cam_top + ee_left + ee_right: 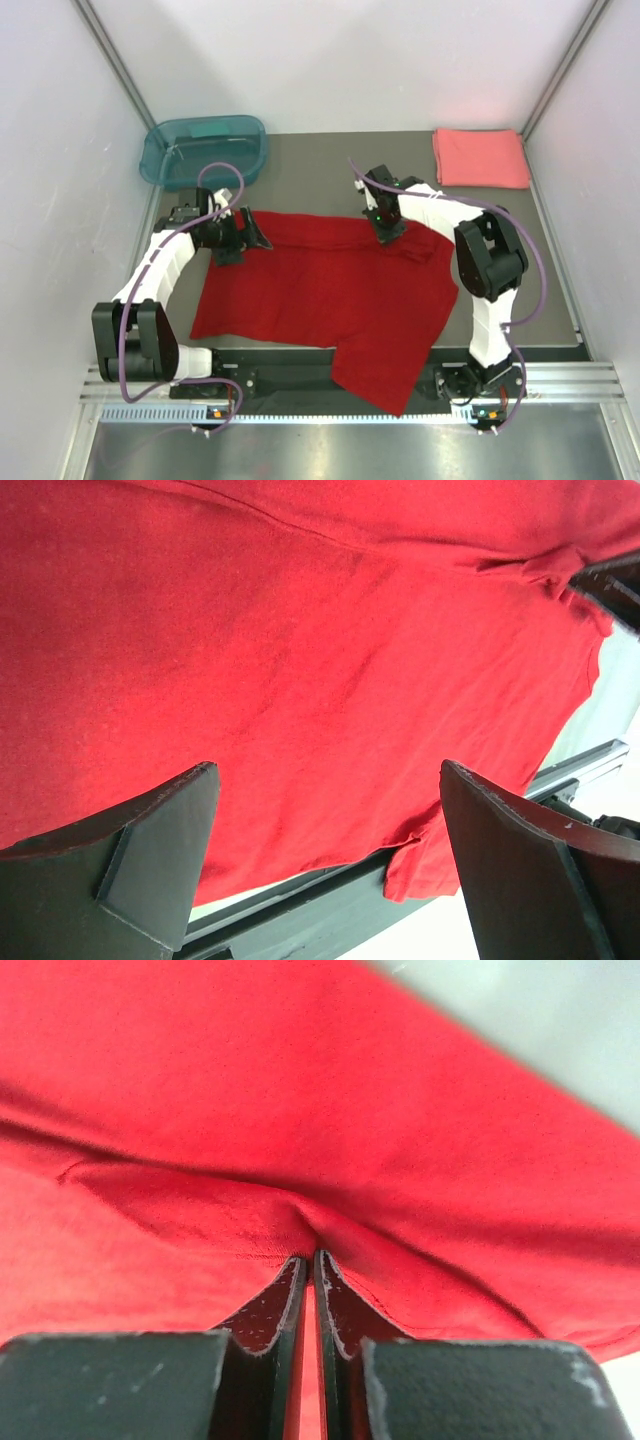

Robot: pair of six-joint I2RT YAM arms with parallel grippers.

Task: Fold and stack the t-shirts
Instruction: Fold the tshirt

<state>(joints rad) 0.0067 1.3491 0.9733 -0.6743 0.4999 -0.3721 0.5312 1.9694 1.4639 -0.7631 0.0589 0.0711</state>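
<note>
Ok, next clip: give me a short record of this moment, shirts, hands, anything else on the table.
red shirt: spread out, unfolded, one part hanging past the near edge of the table
coral shirt: folded, far right corner
left hand: open, over red shirt's far left corner
right hand: shut, pinching red shirt's far edge
teal tub: far left corner

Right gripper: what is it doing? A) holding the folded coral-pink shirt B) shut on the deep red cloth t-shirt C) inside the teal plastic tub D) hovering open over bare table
B: the right gripper pinches a raised fold of the deep red cloth t-shirt, its jaws together.
</note>
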